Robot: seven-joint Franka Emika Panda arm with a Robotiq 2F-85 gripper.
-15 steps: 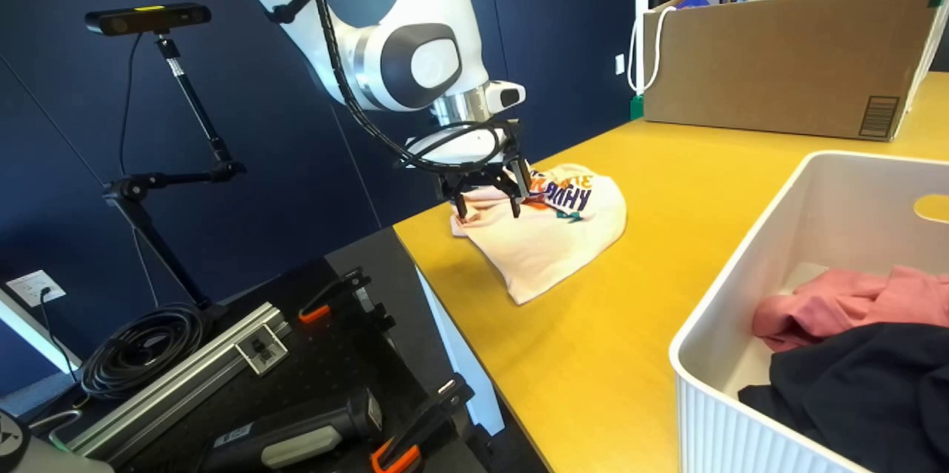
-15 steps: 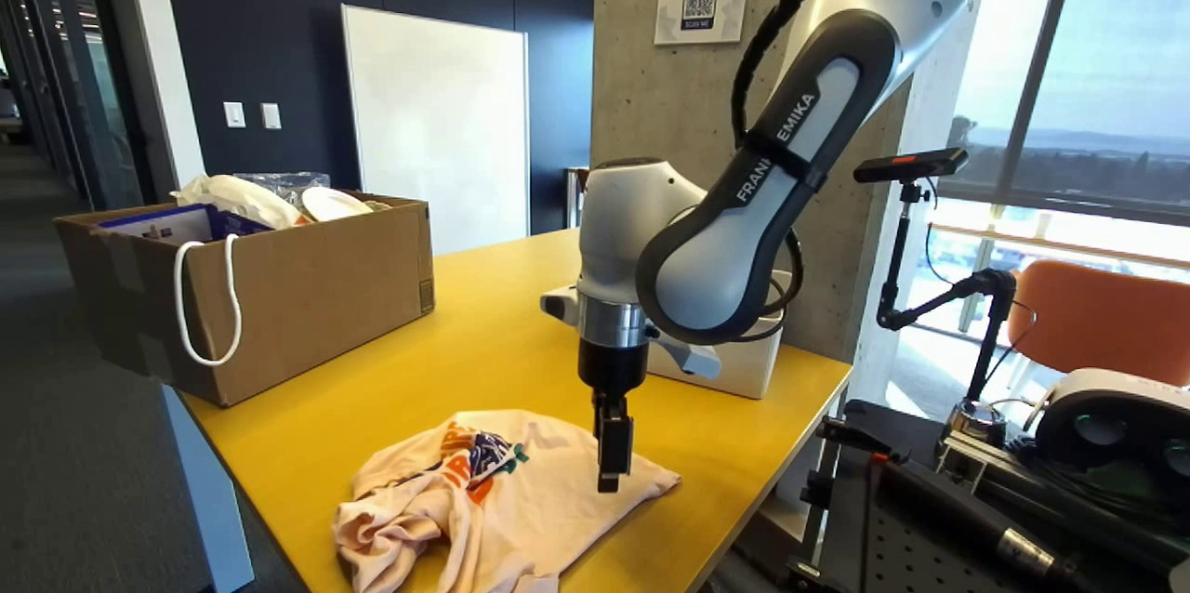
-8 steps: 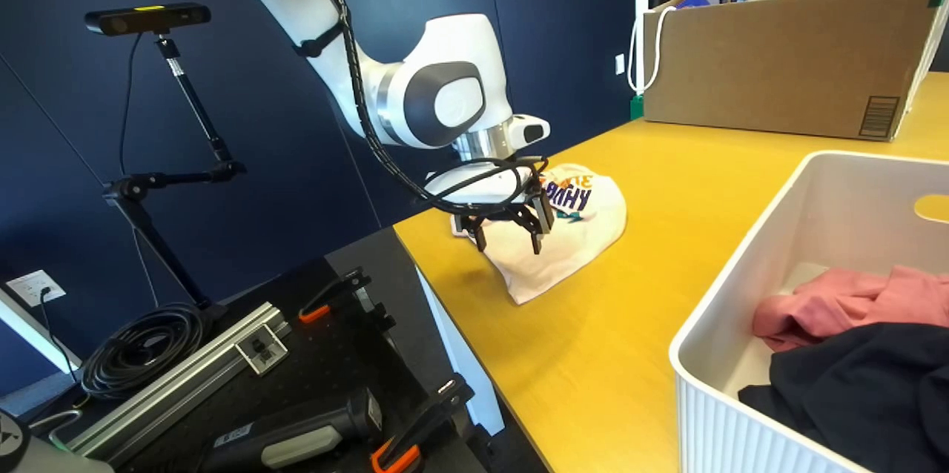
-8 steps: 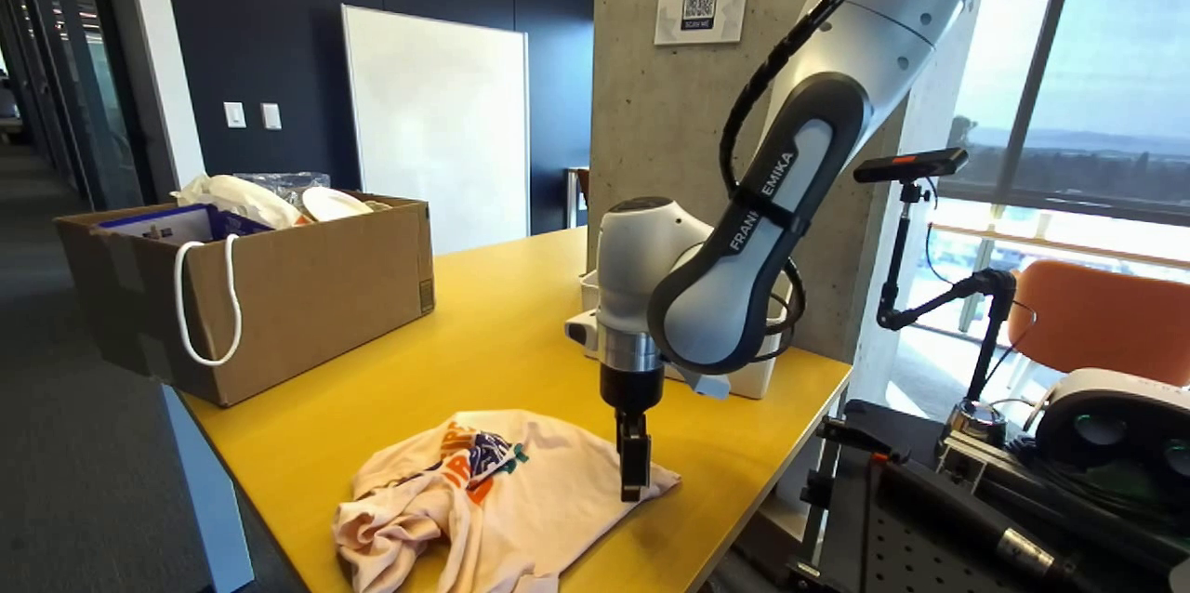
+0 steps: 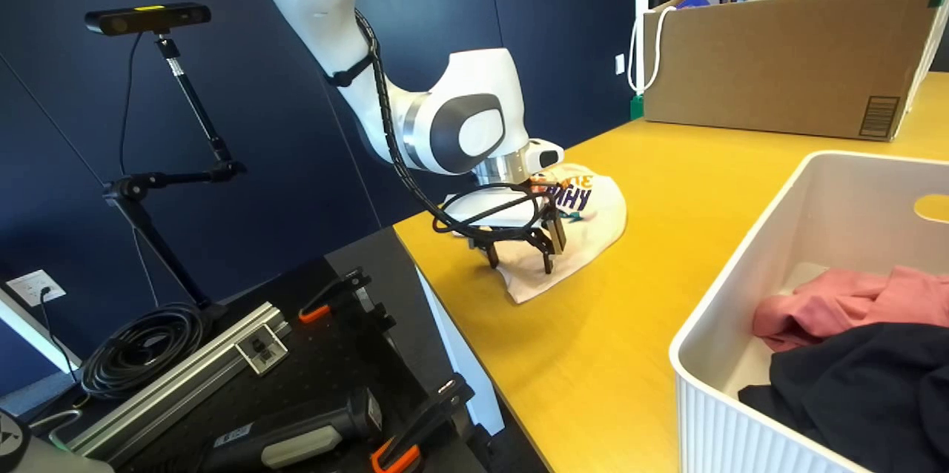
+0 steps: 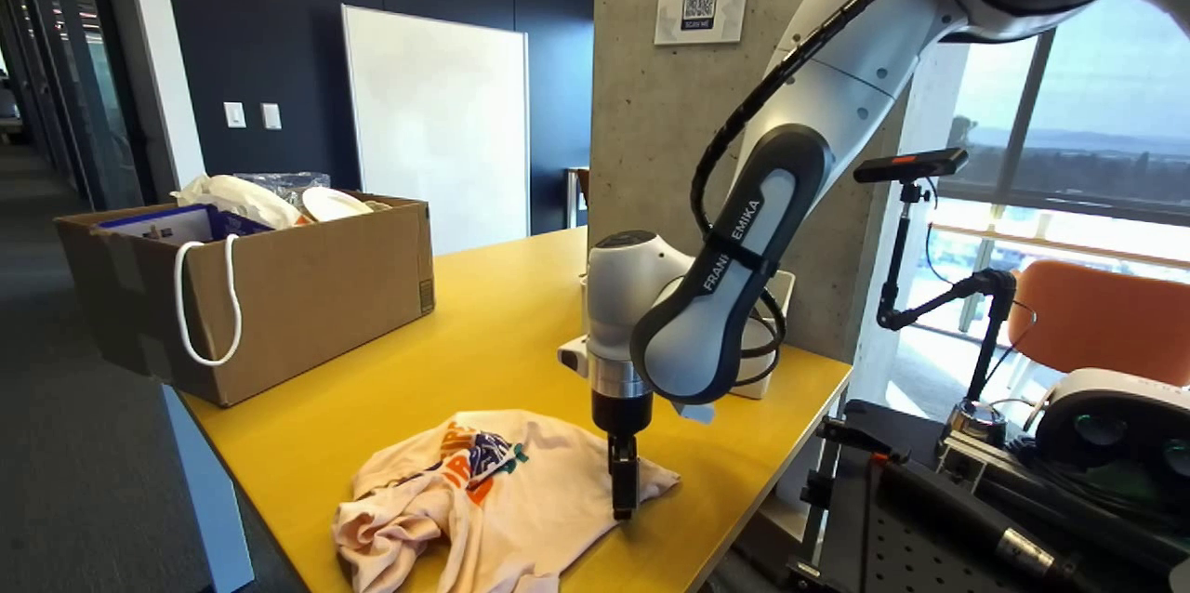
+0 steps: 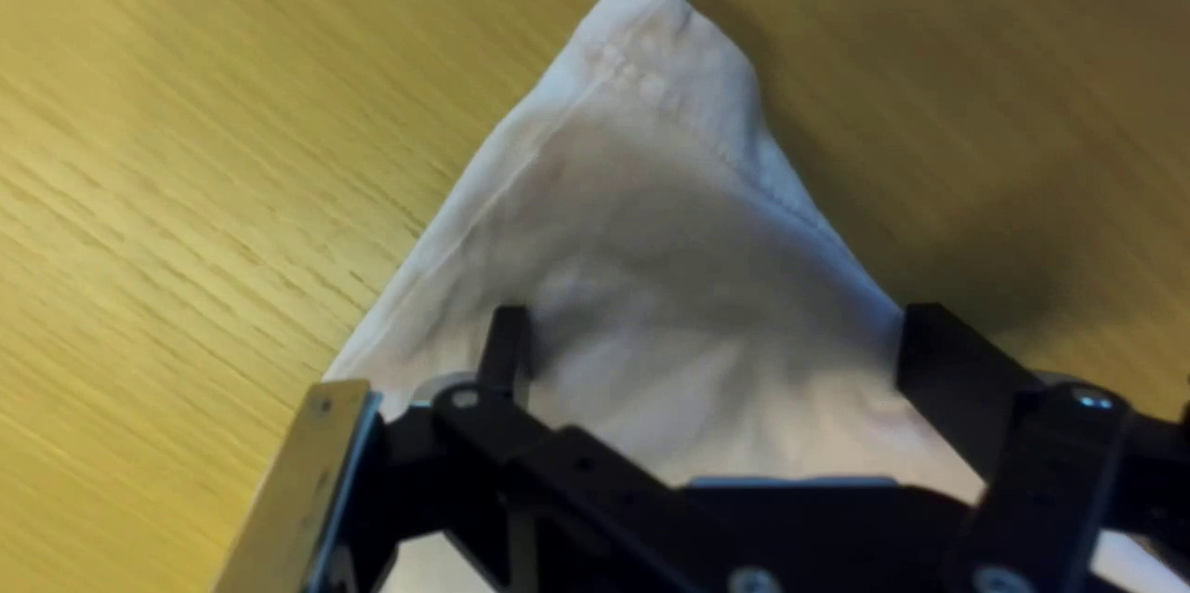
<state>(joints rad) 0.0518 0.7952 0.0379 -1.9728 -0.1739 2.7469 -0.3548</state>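
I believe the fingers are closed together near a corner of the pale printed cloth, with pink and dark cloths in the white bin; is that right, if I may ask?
Not quite: the wrist view shows the fingers standing wide apart, not closed together, near a corner of the pale printed cloth. The pink cloth and dark cloth are indeed in the white bin.

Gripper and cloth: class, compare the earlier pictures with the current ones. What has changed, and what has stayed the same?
The gripper has moved down, toward a pointed corner of the cloth. Its jaws stayed open; nothing was taken hold of or let go. The cloth, bin and box stayed as they were.
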